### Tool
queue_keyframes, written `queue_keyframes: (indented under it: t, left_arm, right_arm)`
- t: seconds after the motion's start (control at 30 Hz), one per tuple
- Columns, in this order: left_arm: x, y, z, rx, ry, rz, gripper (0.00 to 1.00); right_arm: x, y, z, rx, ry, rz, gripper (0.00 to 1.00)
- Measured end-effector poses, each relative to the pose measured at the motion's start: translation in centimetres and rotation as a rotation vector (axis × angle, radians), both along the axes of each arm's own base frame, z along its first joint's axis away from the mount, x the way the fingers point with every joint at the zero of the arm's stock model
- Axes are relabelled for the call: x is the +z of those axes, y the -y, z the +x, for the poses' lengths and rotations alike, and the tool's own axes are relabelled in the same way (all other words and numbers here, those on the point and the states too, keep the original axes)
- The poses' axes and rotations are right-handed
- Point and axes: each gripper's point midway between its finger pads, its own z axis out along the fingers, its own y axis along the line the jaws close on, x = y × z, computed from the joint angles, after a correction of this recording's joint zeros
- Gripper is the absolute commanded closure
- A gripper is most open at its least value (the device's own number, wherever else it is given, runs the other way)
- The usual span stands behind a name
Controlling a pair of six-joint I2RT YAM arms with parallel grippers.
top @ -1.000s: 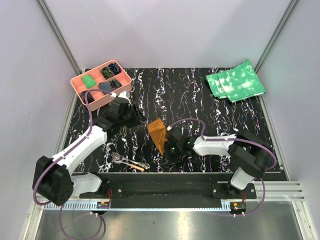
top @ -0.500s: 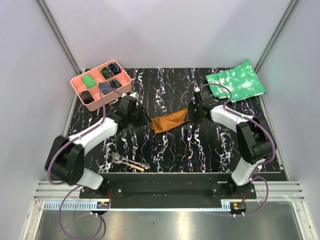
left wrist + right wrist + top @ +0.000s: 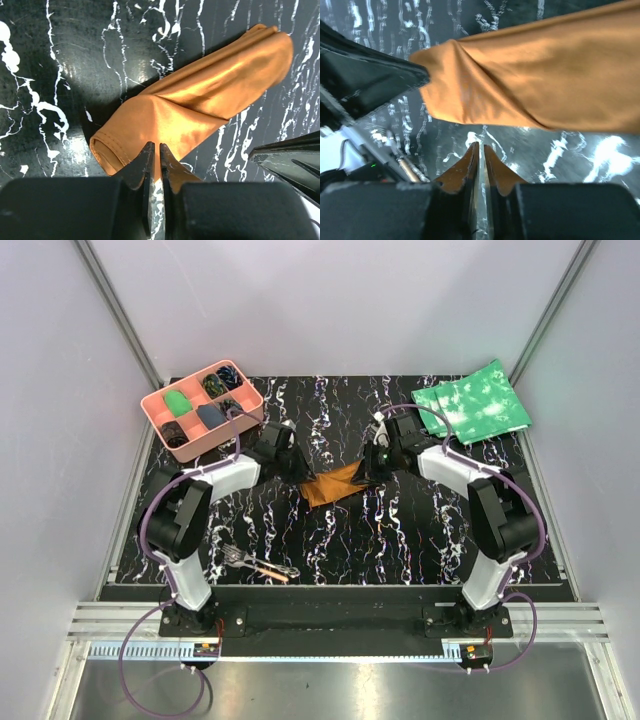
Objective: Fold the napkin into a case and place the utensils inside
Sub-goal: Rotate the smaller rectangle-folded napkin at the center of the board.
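The rust-brown napkin (image 3: 335,485) lies loosely rolled and creased at mid-table, its hemmed open end facing the left wrist camera (image 3: 200,100). My left gripper (image 3: 297,468) is at its left end. Its jaws (image 3: 155,149) are shut to a thin slit over the cloth's near edge, with no fold seen between them. My right gripper (image 3: 372,462) is at the right end, shut (image 3: 481,147), its tips just short of the napkin (image 3: 545,85) with bare table beneath. The utensils lie near the front left: a silver fork (image 3: 238,557) and a slim piece with an orange-tan end (image 3: 275,573).
A pink compartment tray (image 3: 152,412) sits at the back left corner, close behind the left arm. Green mottled cloths (image 3: 470,400) lie at the back right. The black marbled table (image 3: 420,540) ends at grey walls on both sides.
The napkin went from lying between the arms, to stretched out, to a slack crumpled roll. The right gripper moved to the back, both grippers closed in on its ends, and both sets of jaws narrowed.
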Motion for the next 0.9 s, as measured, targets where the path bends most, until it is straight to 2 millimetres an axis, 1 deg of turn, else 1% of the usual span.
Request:
queue_keyframes:
  t: [0.1, 0.23, 0.27, 0.5, 0.6, 0.7, 0.83, 0.9]
  left_arm:
    - [-0.5, -0.2, -0.1, 0.004, -0.004, 0.002, 0.91]
    - [-1.8, -0.8, -1.0, 0.007, -0.03, 0.015, 0.93]
    - [-2.2, -1.0, -1.1, 0.009, -0.038, 0.019, 0.93]
    - [-3.8, -2.0, -1.2, 0.018, -0.042, 0.026, 0.94]
    - [-3.8, -2.0, -1.0, 0.014, -0.031, 0.019, 0.94]
    - [-3.7, -2.1, -1.2, 0.014, -0.024, 0.017, 0.93]
    - [-3.1, -2.5, -2.4, 0.013, -0.023, 0.014, 0.92]
    - [-2.8, -2.7, -2.9, 0.014, -0.021, 0.008, 0.92]
  right_arm:
    - [-0.3, -1.1, 0.3, 0.018, -0.026, 0.055, 0.85]
    - [-1.7, -2.0, 0.6, 0.029, -0.08, 0.095, 0.85]
    - [-1.9, -2.1, 0.7, 0.029, -0.086, 0.099, 0.86]
    - [-5.2, -2.5, 1.1, 0.024, -0.148, 0.098, 0.87]
    - [-6.1, -2.5, 1.2, 0.023, -0.168, 0.098, 0.87]
    - [-6.1, -2.5, 1.8, 0.023, -0.163, 0.107, 0.86]
    - [-6.0, -2.1, 2.8, 0.024, -0.141, 0.105, 0.85]
    - [-6.0, -1.8, 3.6, 0.028, -0.131, 0.102, 0.84]
